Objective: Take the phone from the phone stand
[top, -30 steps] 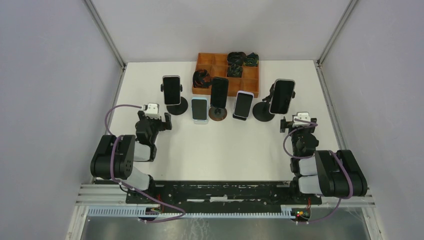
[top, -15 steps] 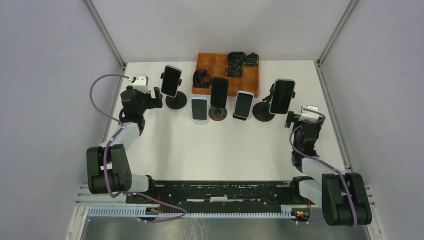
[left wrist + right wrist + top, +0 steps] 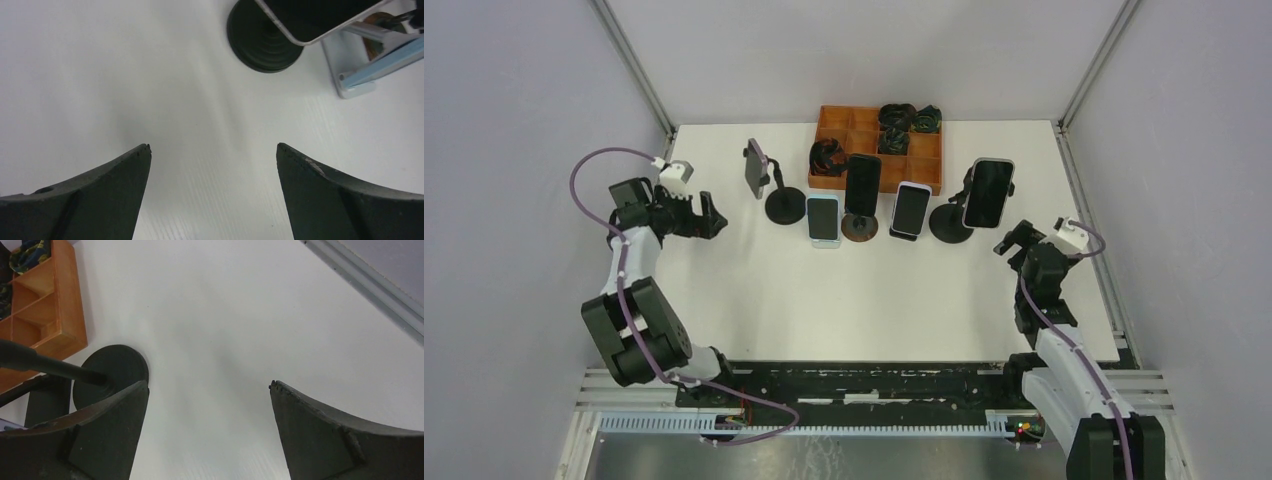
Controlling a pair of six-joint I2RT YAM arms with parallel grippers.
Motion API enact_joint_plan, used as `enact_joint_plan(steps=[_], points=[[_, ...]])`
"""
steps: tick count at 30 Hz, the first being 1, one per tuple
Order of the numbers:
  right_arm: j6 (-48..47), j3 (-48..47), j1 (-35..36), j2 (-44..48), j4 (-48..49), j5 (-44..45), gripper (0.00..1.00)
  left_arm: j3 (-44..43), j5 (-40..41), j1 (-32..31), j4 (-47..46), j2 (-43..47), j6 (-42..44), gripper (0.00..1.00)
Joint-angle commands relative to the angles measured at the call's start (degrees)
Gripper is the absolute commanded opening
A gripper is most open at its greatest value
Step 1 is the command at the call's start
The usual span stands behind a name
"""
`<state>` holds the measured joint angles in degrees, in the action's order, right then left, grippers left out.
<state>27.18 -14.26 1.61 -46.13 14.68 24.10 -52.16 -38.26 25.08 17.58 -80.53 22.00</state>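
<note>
On the white desk [image 3: 864, 300], far centre: one orange compartment tray [image 3: 929, 172] with dark cable bundles [image 3: 896, 116] in several cells.

Just in front of the tray, a row of five phones, each seated on its own stand:
- leftmost phone [image 3: 755, 168], turned nearly edge-on to the top camera, clamped on a black round-base stand [image 3: 785, 206];
- pale blue phone [image 3: 823, 218] on a white stand [image 3: 350, 80];
- dark phone [image 3: 862, 185] on a brown round-base stand [image 3: 860, 231];
- white-rimmed phone [image 3: 912, 208], its stand mostly hidden;
- rightmost phone [image 3: 988, 192] on a second black round-base stand [image 3: 948, 225].

Left claw [image 3: 714, 217]: near the desk's left edge, pointed at the leftmost stand, apart from it. Wrist view shows its fingers [image 3: 100, 195] spread wide, nothing between them, only bare desk; the stand's base and the phone's lower edge lie ahead.

Right claw [image 3: 1012, 240]: near the right edge, beside the rightmost stand, not touching it. Fingers [image 3: 325, 435] likewise spread, nothing gripped; the black base sits just past the left finger.
</note>
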Motion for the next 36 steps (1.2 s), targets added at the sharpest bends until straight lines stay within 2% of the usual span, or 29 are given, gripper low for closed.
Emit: enact_joint_plan(steps=[1, 8, 14, 22, 30, 36], points=[[1.58, -4.91, 0.19, 3.56, -12.82, -1.58, 0.98, -11.63, -15.03, 0.50, 12.70, -4.79, 8.97, 1.00], [1.38, -9.08, 1.87, 9.66, -30.75, 2.93, 0.98, -27.59, -24.07, 0.06, 19.23, -16.19, 11.47, 1.00], [1.77, -9.88, 5.73, 16.52, -37.56, 2.52, 0.98, -35.53, -25.75, -3.77, 23.10, -21.92, 16.83, 1.00], [-2.68, -17.20, 7.06, 18.94, -43.67, -7.15, 0.98, -45.05, -31.79, -5.37, 25.33, -29.01, 21.99, 1.00], [-6.80, -27.30, 7.22, 19.15, -51.71, -19.79, 0.98, -50.73, -30.41, -9.84, 25.39, -34.65, 23.49, 1.00], [-7.22, -35.49, 7.14, 14.42, -51.52, -29.59, 0.98, -52.22, -29.94, -11.92, 25.39, -36.60, 23.31, 0.98]])
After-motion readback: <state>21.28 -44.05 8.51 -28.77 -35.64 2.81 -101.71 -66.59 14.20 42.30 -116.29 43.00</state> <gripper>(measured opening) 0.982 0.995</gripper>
